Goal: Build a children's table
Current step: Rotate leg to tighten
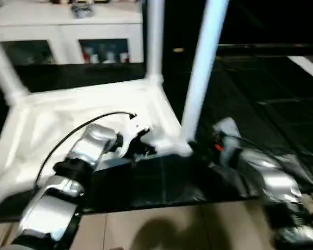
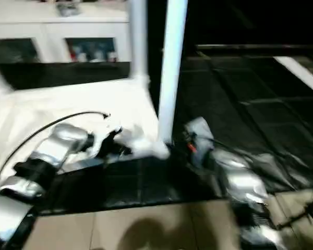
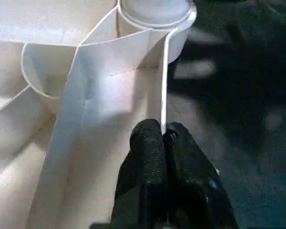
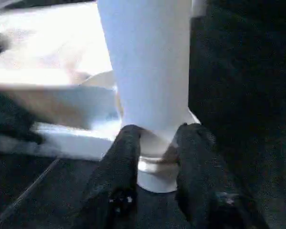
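Right wrist view: leg [image 4: 148,62] upright in tabletop [image 1: 52,125] corner socket.

The scene is viewed from head height by both eye views, aimed forward and down over the forearms. The near corner socket [image 1: 182,147] with its leg [image 1: 202,73] is shared by all four views. It is seen very close from beside the left claw [image 3: 162,136] and straight ahead of the right claw [image 4: 157,136].
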Robot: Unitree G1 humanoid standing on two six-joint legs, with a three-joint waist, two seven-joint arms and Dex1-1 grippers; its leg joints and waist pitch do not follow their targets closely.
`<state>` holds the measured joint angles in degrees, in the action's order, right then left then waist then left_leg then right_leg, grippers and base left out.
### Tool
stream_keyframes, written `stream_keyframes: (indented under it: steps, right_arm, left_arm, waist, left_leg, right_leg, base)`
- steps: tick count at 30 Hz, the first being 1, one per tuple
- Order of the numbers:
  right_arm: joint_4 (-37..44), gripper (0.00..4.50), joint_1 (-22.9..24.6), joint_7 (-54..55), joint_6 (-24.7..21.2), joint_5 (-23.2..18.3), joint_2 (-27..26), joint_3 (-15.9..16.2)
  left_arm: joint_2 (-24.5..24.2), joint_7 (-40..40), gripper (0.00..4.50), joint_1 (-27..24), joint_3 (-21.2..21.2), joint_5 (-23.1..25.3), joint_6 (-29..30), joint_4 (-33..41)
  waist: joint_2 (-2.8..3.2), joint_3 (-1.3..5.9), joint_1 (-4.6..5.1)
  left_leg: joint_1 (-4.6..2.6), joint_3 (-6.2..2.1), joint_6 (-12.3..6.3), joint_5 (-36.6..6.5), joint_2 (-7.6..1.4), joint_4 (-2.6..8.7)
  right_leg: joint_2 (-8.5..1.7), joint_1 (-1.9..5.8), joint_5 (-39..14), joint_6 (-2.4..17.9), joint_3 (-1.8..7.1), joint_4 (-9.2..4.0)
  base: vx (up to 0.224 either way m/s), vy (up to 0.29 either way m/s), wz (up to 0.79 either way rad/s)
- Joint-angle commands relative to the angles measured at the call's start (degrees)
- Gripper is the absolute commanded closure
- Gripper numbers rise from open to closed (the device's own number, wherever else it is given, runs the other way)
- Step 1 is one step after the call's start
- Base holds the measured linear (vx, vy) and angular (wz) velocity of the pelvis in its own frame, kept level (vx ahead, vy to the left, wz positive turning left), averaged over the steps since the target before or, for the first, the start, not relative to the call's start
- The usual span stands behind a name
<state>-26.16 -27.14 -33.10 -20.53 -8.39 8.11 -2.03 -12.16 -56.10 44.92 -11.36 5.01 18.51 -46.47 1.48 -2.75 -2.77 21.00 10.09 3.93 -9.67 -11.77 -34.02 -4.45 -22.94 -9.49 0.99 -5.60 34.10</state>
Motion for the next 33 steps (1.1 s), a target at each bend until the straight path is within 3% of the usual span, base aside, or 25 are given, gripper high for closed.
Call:
stream_keyframes:
  steps: [1,2,3,7,8,11,19,22,25,33]
  right_arm:
    - [-1.3,3.57,-1.5,0.3,-1.2,-0.7,-4.9,4.9]
    - [-1.2,3.65,-1.8,1.1,-1.0,-0.5,-5.4,4.8]
    - [-0.3,3.77,-1.9,1.7,-1.1,-0.3,-5.9,4.9]
    - [2.0,3.77,-0.1,0.9,0.4,2.1,-4.3,6.0]
    - [3.2,3.77,0.9,1.1,0.4,1.7,-3.4,5.1]
    - [5.8,3.77,2.9,-1.0,0.7,0.9,-1.5,4.9]
    - [12.1,3.03,7.1,-7.6,-0.5,-3.9,4.4,1.9]
    - [15.0,2.79,8.9,-16.7,-0.3,-8.4,9.2,0.2]
    - [15.0,2.47,9.3,-21.7,0.8,-10.1,13.3,-0.6]
    - [11.9,1.93,7.7,-28.6,2.5,-11.3,18.5,-1.7]
  left_arm:
    - [5.3,0.3,4.50,3.3,-0.3,-3.2,-0.8,2.7]
    - [5.5,1.3,4.50,3.5,0.0,-3.0,-0.8,2.5]
    - [5.8,2.7,4.50,3.7,0.1,-2.5,-0.8,2.6]
    - [4.8,3.5,4.50,3.0,0.1,-1.7,-0.9,3.1]
    - [4.1,3.5,4.50,2.5,0.0,-1.3,-1.0,3.2]
    - [2.9,3.4,4.50,2.1,-0.3,-0.7,-1.7,2.8]
    - [0.2,1.4,4.50,1.6,-0.9,-0.1,-3.7,1.8]
    - [-1.2,-2.3,4.50,1.4,-2.1,-0.4,-5.6,1.9]
    - [-2.3,-6.4,4.50,0.9,-3.3,-0.7,-7.3,2.4]
    - [-5.7,-16.5,4.50,-0.8,-6.7,-0.7,-11.8,4.5]
  waist:
    - [-0.52,3.85,-0.30]
    - [-0.62,4.00,-0.17]
    - [-0.74,4.36,-0.42]
    - [-0.70,4.58,-1.59]
    - [-0.63,4.56,-2.07]
    - [-0.74,4.44,-2.26]
    - [-0.57,3.93,-2.15]
    - [-0.59,4.06,-2.29]
    - [-0.61,4.22,-2.53]
    - [-0.59,4.04,-2.93]
  left_leg:
    - [-0.57,-0.74,-1.13,-14.7,-0.79,3.91]
    - [-0.10,-0.65,-2.41,-12.5,-0.96,3.84]
    - [-0.42,-0.40,-3.34,-10.6,-1.02,3.54]
    - [-0.30,-0.25,-5.43,-4.9,-1.30,3.35]
    - [-0.06,-0.31,-5.75,-4.1,-1.29,3.37]
    - [-0.09,-0.28,-5.56,-5.5,-1.26,3.46]
    - [-0.20,-0.28,-3.63,-10.7,-1.07,3.69]
    - [-0.20,-0.32,-4.15,-10.0,-1.19,3.61]
    - [-0.06,-0.33,-5.04,-8.7,-1.28,3.50]
    - [-0.39,-0.22,-4.53,-10.5,-1.46,3.51]
  right_leg:
    - [-3.93,2.91,-23.1,8.4,2.30,-5.30]
    - [-3.94,3.09,-18.0,9.8,2.58,-4.76]
    - [-4.01,2.91,-14.1,11.3,2.80,-4.42]
    - [-3.73,3.06,-5.0,13.2,3.03,-3.16]
    - [-3.94,3.41,-3.1,13.5,3.01,-2.92]
    - [-3.98,3.49,-4.3,13.1,2.99,-3.06]
    - [-3.94,3.46,-15.0,9.4,2.87,-4.62]
    - [-3.85,3.34,-13.6,9.8,2.87,-4.42]
    - [-3.83,3.46,-10.6,10.9,2.86,-4.00]
    - [-3.98,3.15,-14.6,11.3,2.71,-4.39]
  base:
    - [0.000,0.000,0.00]
    - [0.000,0.000,0.00]
    - [0.000,0.000,0.00]
    - [0.039,-0.010,0.06]
    - [0.000,0.000,0.00]
    - [0.000,0.000,0.00]
    - [0.000,0.000,0.00]
    - [0.000,0.000,0.00]
    - [0.000,0.000,0.00]
    - [0.000,0.000,0.00]
